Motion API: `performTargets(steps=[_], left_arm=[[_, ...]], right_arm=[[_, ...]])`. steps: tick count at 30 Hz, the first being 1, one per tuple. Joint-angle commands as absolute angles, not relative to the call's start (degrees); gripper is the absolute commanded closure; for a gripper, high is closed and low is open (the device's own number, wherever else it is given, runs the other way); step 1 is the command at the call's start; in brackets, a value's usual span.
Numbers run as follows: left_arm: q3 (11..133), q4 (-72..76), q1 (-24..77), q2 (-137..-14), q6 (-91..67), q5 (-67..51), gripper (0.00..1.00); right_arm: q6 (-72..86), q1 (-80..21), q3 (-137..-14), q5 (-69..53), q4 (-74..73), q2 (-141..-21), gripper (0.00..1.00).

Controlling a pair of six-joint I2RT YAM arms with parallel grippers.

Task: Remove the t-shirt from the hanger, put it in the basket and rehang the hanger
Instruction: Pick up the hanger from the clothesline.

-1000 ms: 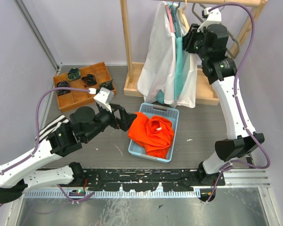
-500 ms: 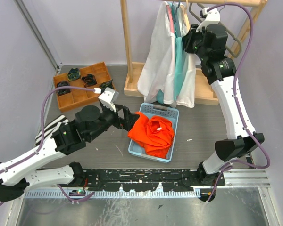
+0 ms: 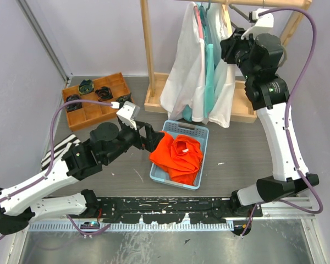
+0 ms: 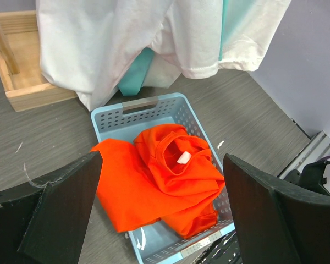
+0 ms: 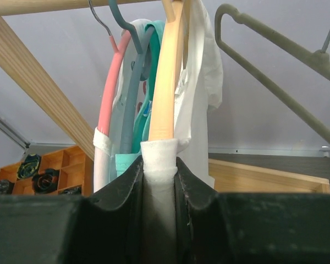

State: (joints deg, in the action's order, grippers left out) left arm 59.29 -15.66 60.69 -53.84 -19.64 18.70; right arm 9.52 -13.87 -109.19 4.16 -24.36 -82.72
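Note:
Several shirts hang from a wooden rail. A white t-shirt (image 3: pixel 224 93) hangs on a pale wooden hanger (image 5: pixel 169 71), nearest my right arm. My right gripper (image 3: pixel 232 48) is shut on that shirt's shoulder (image 5: pixel 158 165), with the hanger arm rising out of the cloth just above the jaws. A teal shirt (image 3: pixel 210 71) and another white shirt (image 3: pixel 182 71) hang to its left on a blue-grey hanger (image 5: pixel 133 82) and a pink hanger (image 5: pixel 109 93). My left gripper (image 3: pixel 149 137) is open and empty above an orange shirt (image 4: pixel 165 181) in a light blue basket (image 4: pixel 154 107).
A bare grey hanger (image 5: pixel 275 55) hangs on the rail to the right. The rack's wooden post (image 3: pixel 147 49) and base (image 3: pixel 154 102) stand behind the basket. An orange compartment tray (image 3: pixel 93 99) with dark parts sits at the back left.
My right arm has moved up and to the right with the white shirt's shoulder in its jaws. My left gripper has edged slightly toward the basket.

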Motion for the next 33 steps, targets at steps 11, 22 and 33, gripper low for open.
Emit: performTargets(steps=[11,22,33], left_arm=[[63.18,-12.77,60.83,-54.69,-19.96,17.70,0.02],[66.81,-13.23,60.84,-56.13,-18.37,17.92,0.02],[65.50,-15.39,60.87,-53.08,-19.85,19.16,0.02]], right_arm=[[12.96,-13.88,-94.97,3.25,-17.10,-63.98,0.99],[13.72,-13.84,-91.66,2.92,-20.85,-52.47,0.99],[14.86,-13.78,-94.96,-0.72,-14.35,-45.51,0.99]])
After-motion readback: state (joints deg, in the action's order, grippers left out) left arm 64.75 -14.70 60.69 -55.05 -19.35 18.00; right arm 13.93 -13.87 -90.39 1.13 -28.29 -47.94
